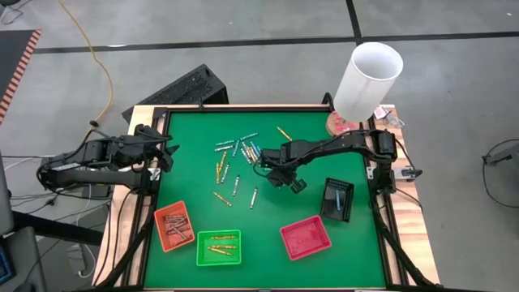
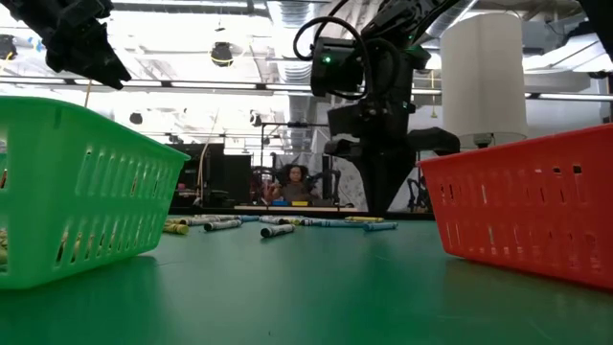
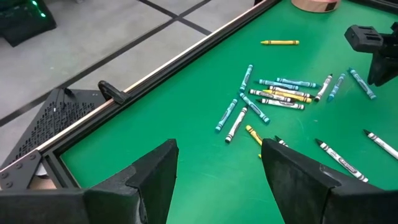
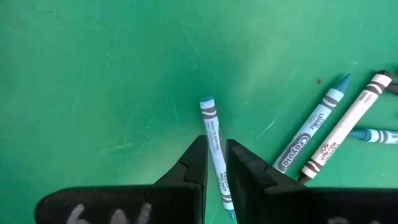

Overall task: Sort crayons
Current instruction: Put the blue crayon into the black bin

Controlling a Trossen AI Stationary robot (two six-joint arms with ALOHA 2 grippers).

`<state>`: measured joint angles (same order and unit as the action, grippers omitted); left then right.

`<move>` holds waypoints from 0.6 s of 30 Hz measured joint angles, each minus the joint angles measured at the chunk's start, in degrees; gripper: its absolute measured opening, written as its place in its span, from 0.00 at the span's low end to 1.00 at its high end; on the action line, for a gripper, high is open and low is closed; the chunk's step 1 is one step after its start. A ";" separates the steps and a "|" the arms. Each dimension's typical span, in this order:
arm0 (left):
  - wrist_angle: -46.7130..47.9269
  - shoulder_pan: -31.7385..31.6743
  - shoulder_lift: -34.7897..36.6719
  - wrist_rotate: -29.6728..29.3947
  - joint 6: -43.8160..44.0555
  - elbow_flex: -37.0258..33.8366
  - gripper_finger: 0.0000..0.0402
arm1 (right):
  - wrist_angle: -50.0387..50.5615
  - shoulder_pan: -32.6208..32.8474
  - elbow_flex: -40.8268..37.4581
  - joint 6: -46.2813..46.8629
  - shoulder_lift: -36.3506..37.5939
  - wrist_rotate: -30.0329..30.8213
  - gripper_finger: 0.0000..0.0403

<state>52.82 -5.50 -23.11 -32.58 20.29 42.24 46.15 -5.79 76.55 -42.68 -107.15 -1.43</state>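
Observation:
Many crayons [image 1: 237,156] lie loose on the green table, in its far middle part; they also show in the left wrist view [image 3: 280,93]. My right gripper [image 1: 274,172] stands at the right edge of that pile, pointing down, shut on a light blue crayon [image 4: 212,134]. My left gripper [image 1: 168,154] hangs open and empty above the table's far left corner; its fingers stand wide apart in its wrist view [image 3: 217,149]. My right gripper pinches the light blue crayon about its middle [image 4: 217,158] between its two fingers, which come from above and lie across it. One end [image 4: 206,102] sticks out past the fingertips. Whether the crayon is clear of the table I cannot tell.
Four small trays stand along the near part: orange [image 1: 174,225], green [image 1: 218,247], red [image 1: 306,238], and black [image 1: 337,199] at the right. A tall white cylinder [image 1: 369,77] stands at the far right corner. Two crayons [image 4: 336,124] lie close beside the held one.

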 joint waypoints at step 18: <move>-0.02 0.00 0.01 -1.12 0.09 0.00 0.56 | -3.75 -0.37 -3.76 -0.29 0.00 1.81 0.17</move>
<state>52.80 -5.50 -23.10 -33.69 20.38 42.24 42.40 -6.15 72.79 -42.97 -107.15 0.38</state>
